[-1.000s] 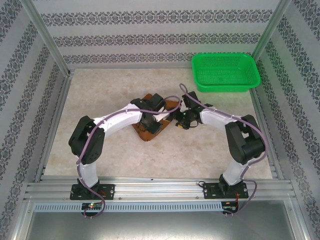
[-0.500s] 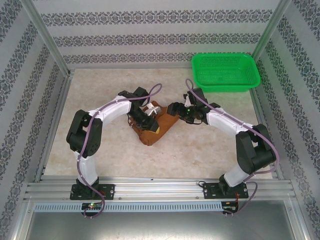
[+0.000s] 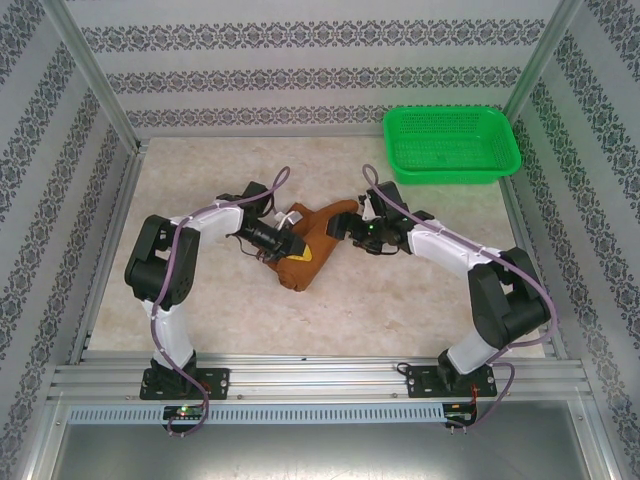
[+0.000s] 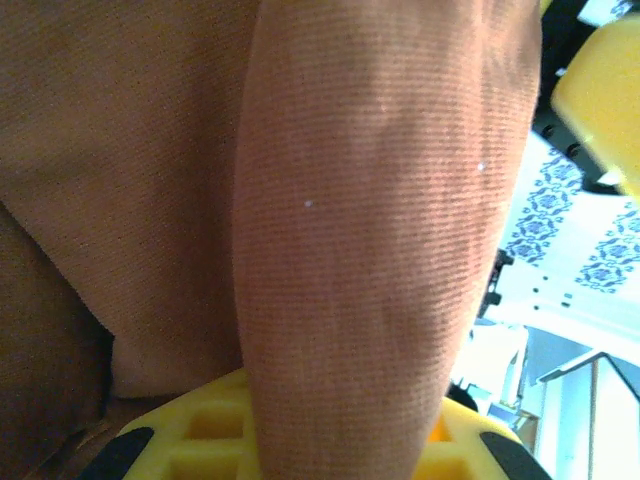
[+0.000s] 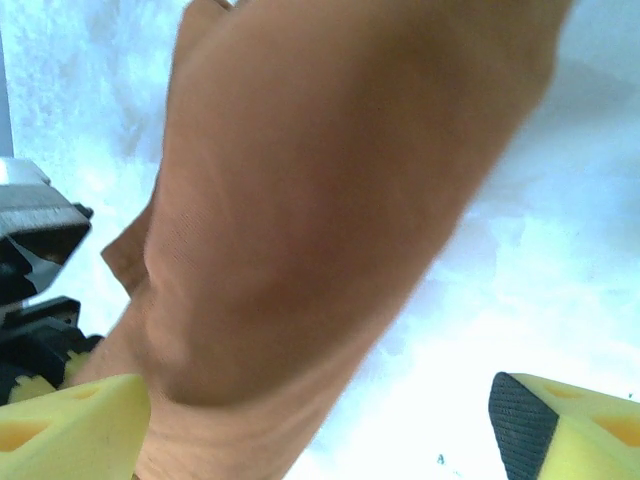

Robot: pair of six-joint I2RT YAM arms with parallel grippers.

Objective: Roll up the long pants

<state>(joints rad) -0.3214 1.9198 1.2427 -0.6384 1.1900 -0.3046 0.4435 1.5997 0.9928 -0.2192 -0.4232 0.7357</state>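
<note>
The long pants point(image 3: 312, 238) lie bunched in the middle of the table as a rust-brown heap, with one band of cloth reaching up and right. My left gripper point(image 3: 290, 243) comes in from the left and is shut on the cloth. In the left wrist view a thick fold of the pants point(image 4: 380, 250) runs down between the yellow pads point(image 4: 190, 440). My right gripper point(image 3: 352, 226) sits at the right end of the band, open. Its yellow fingers point(image 5: 70, 420) stand wide apart, and a rolled fold of the pants point(image 5: 300, 200) lies against the left one.
A green plastic basket point(image 3: 452, 143) stands at the back right corner. Metal frame posts and patterned walls close in the table point(image 3: 200, 180) on three sides. Bare marbled tabletop lies in front of the pants and on both sides.
My left gripper has turned but stayed near the same spot, still holding the cloth. The right gripper has risen a little and its jaws have spread wider. The pants now stretch out toward the upper right.
</note>
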